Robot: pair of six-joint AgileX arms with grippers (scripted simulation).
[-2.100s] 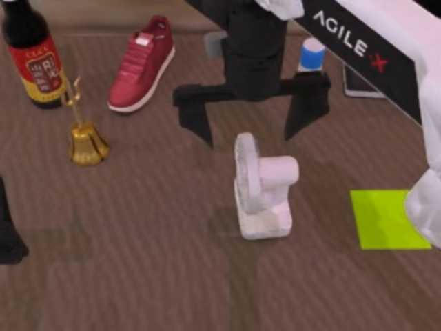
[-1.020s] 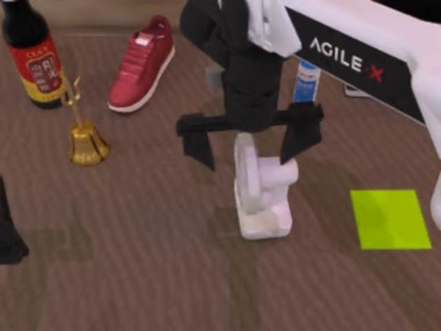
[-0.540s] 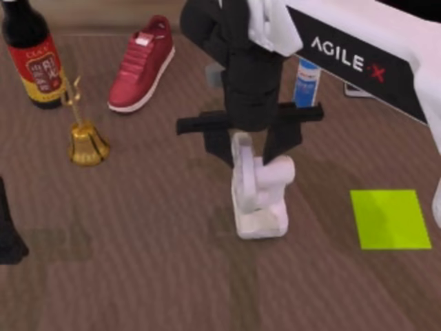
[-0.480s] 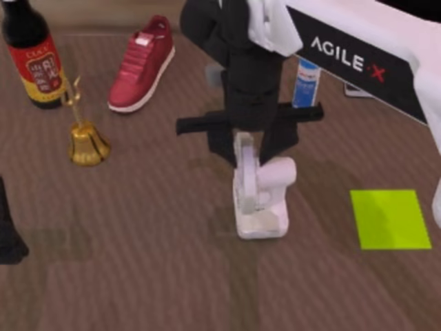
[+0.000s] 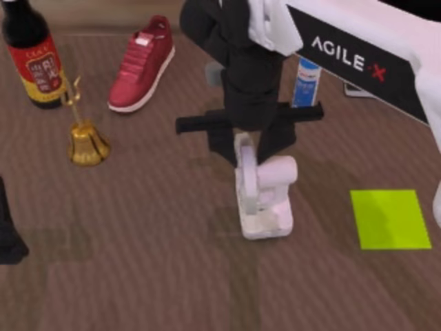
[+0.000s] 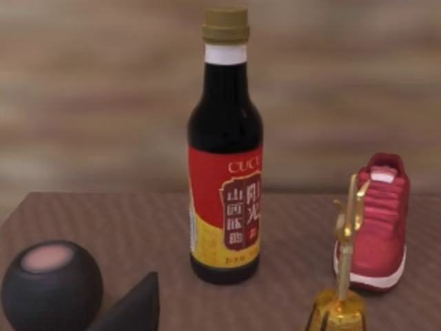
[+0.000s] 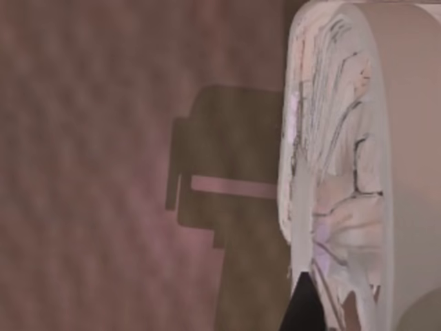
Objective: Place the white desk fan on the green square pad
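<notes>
The white desk fan (image 5: 263,196) stands upright on its base in the middle of the table, its round head side-on to the top view. My right gripper (image 5: 249,146) reaches down from behind and is shut on the fan's head, one black finger on each face. In the right wrist view the fan head (image 7: 344,172) fills the right side, with a black fingertip (image 7: 303,309) against it. The green square pad (image 5: 389,218) lies flat at the right, a hand's width from the fan, with nothing on it. My left arm (image 5: 8,238) is parked at the left edge.
A soy sauce bottle (image 5: 31,58), a gold bell (image 5: 86,141) and a red shoe (image 5: 142,63) stand at the back left. A white-and-blue glue stick (image 5: 305,81) stands behind the right gripper. A black ball (image 6: 49,283) shows in the left wrist view.
My right gripper came down over the fan with its fingers wide apart, then shut on the fan's head. The fan shifted slightly on the table. The left arm stayed still.
</notes>
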